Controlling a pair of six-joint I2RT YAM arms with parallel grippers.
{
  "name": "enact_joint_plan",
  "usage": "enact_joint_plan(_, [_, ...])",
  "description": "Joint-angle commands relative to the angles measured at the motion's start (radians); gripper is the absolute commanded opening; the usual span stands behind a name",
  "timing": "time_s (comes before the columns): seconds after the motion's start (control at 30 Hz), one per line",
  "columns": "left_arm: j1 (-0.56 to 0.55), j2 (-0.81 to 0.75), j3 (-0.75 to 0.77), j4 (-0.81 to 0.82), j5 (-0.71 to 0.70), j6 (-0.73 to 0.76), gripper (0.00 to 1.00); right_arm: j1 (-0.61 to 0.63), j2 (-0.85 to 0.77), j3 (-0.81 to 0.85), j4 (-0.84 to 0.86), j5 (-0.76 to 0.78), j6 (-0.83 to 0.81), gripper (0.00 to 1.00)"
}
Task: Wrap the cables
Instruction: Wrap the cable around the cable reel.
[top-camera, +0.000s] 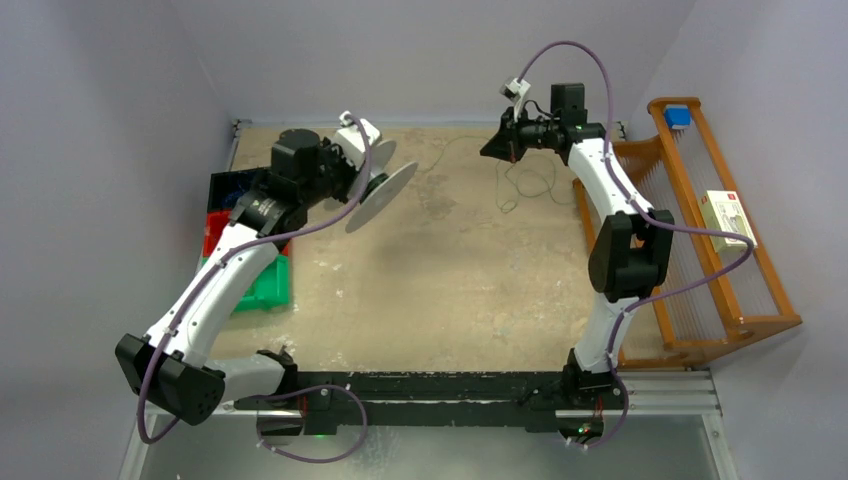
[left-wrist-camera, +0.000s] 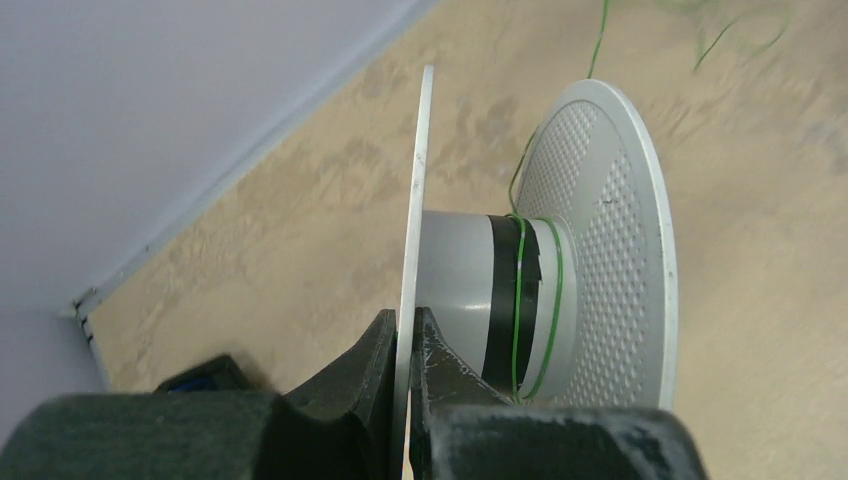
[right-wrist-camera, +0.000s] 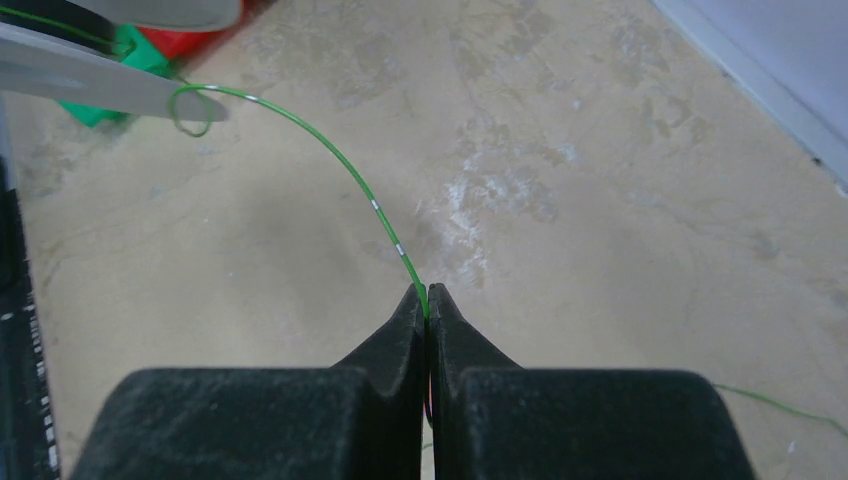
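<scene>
My left gripper (left-wrist-camera: 408, 330) is shut on the thin near flange of the pale grey spool (left-wrist-camera: 455, 280) and holds it above the table's far left (top-camera: 383, 190). A thin green cable (left-wrist-camera: 518, 300) makes a couple of turns round the spool's core, over a black band. From the spool the cable (right-wrist-camera: 340, 160) arcs through the air to my right gripper (right-wrist-camera: 428, 300), which is shut on it. In the top view the right gripper (top-camera: 492, 148) hangs at the far middle of the table. Loose loops of cable (top-camera: 520, 185) lie below it.
A wooden rack (top-camera: 720, 300) stands along the right edge, with a white box (top-camera: 727, 218) and a blue item (top-camera: 678, 114) on it. Green (top-camera: 262, 285), red (top-camera: 215, 232) and dark blue (top-camera: 232, 185) bins sit at the left, under my left arm.
</scene>
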Motion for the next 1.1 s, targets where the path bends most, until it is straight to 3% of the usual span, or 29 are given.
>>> enact_joint_plan(0.0, [-0.036, -0.022, -0.079, 0.152, -0.199, 0.104, 0.00, 0.011, -0.076, 0.025, -0.104, -0.080, 0.058, 0.00])
enact_joint_plan(0.4, [-0.180, 0.115, -0.168, 0.343, -0.650, 0.025, 0.00, 0.076, -0.058, 0.114, -0.153, -0.397, 0.122, 0.00])
enact_joint_plan(0.7, [-0.180, 0.238, -0.083, 0.323, -0.814, -0.166, 0.00, 0.214, -0.130, 0.037, -0.122, -0.494, 0.060, 0.00])
enact_joint_plan(0.83, [-0.149, 0.306, 0.019, 0.235, -0.791, -0.303, 0.00, 0.240, -0.133, 0.018, -0.106, -0.496, 0.054, 0.00])
enact_joint_plan(1.07, [0.002, 0.427, 0.199, 0.086, -0.540, -0.579, 0.00, 0.282, -0.061, -0.003, -0.168, -0.452, -0.046, 0.00])
